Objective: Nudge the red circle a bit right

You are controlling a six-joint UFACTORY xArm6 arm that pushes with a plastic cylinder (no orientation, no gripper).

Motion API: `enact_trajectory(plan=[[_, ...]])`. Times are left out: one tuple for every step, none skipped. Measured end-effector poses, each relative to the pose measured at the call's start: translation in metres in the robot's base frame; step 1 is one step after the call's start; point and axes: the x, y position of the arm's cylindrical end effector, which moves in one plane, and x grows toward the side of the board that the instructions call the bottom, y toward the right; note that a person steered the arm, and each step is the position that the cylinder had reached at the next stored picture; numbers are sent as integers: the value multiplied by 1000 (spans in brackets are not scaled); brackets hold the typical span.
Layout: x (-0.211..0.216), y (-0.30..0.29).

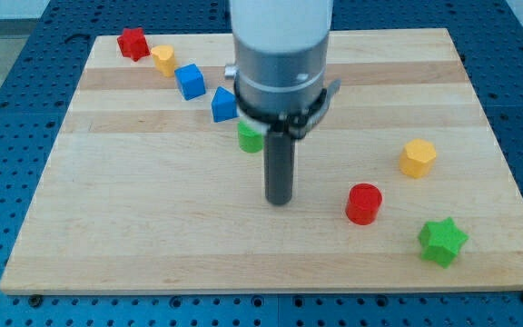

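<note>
My tip point(280, 201), a plain rod that holds nothing, rests on the board point(152, 227) to the view's left of the red circle point(363, 203), near it but not touching. That side suits a rightward push. The green star point(442, 242) sits just beyond the circle, lower right.

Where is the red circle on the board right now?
The red circle sits low in the view's right half, between my tip to its left and the green star at its lower right, touching neither.
</note>
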Motion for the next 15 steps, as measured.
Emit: enact_trajectory(plan=[[40, 13], [49, 62], [45, 111], [21, 141], [-28, 145], [-19, 145], [30, 142], [50, 124], [31, 81], [-14, 64], [-32, 62], [-10, 62], [7, 63], [10, 73], [5, 74]])
